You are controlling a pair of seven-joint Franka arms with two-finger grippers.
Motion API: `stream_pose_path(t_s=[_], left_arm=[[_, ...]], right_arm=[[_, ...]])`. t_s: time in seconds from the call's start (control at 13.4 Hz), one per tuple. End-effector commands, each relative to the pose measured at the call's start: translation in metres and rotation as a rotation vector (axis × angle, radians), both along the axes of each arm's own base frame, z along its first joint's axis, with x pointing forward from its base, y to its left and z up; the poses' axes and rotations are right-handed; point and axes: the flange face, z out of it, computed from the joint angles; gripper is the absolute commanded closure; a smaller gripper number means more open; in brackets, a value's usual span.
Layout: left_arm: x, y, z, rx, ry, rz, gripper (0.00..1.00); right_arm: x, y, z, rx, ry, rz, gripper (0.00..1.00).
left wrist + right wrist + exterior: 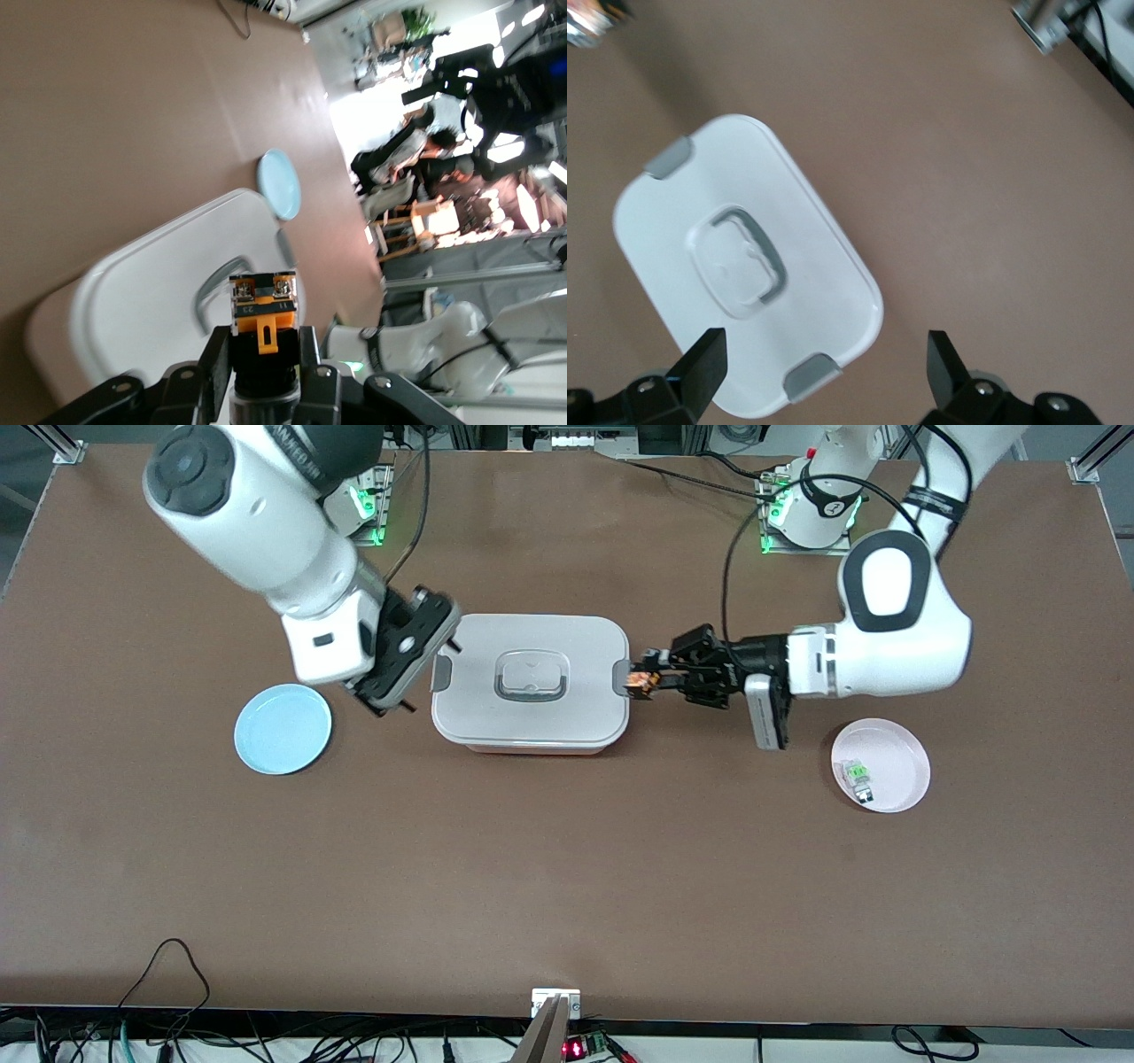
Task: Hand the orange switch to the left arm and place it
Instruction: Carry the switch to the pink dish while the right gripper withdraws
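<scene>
Left gripper [640, 683] jaws clamp the orange switch [637, 684], in the air at the box's [530, 682] 3 o'clock clip. Right gripper [383, 701], jaws apart, hangs at its 9 o'clock end above the tabletop [567, 868].

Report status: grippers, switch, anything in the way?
Left gripper shut on orange switch, at the box's clip. Right gripper open, over table at the box's other end. Box sits between them.
</scene>
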Motion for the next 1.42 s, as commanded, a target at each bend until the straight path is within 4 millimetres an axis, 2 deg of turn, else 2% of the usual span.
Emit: stream_pose_path(t_s=[0.0,0.15,0.37,0.6,0.75,0.97,1.12,1.19,1.27,1.34], left_arm=[[0.03,0.042,-0.005,0.073,-0.021,-0.087,1.0],[0.038,0.075,-0.008,0.172,-0.011,-0.149,1.0],[0.046,0.12,-0.013,0.368,-0.011,-0.221,1.0],[0.045,0.145,-0.024,0.636,-0.02,-0.296,1.0],[0.045,0.153,-0.028,0.804,-0.04,-0.345,1.0],[0.044,0.17,-0.037,0.995,-0.072,-0.433,1.0],[0.04,0.185,-0.047,1.085,-0.031,-0.474,1.0],[0.04,0.192,-0.055,1.126,-0.019,-0.487,1.0],[0.043,0.202,-0.07,1.153,-0.01,-0.504,1.0],[0.047,0.216,-0.09,1.167,-0.007,-0.516,1.0]], right_arm=[[0.021,-0.066,-0.025,-0.052,0.046,-0.131,0.0],[0.031,-0.106,-0.05,-0.12,0.072,-0.25,0.0],[0.031,-0.125,-0.078,-0.22,0.104,-0.468,0.0],[0.032,-0.146,-0.095,-0.297,0.111,-0.74,0.0],[0.034,-0.156,-0.085,-0.295,0.109,-0.829,0.0],[0.037,-0.229,-0.035,-0.316,0.094,-0.96,0.0],[0.036,-0.264,-0.004,-0.313,0.105,-1.029,0.0],[0.032,-0.273,-0.001,-0.336,0.118,-1.032,0.0],[0.024,-0.283,0.0,-0.377,0.159,-1.023,0.0],[0.014,-0.297,0.009,-0.394,0.185,-1.007,0.0]])
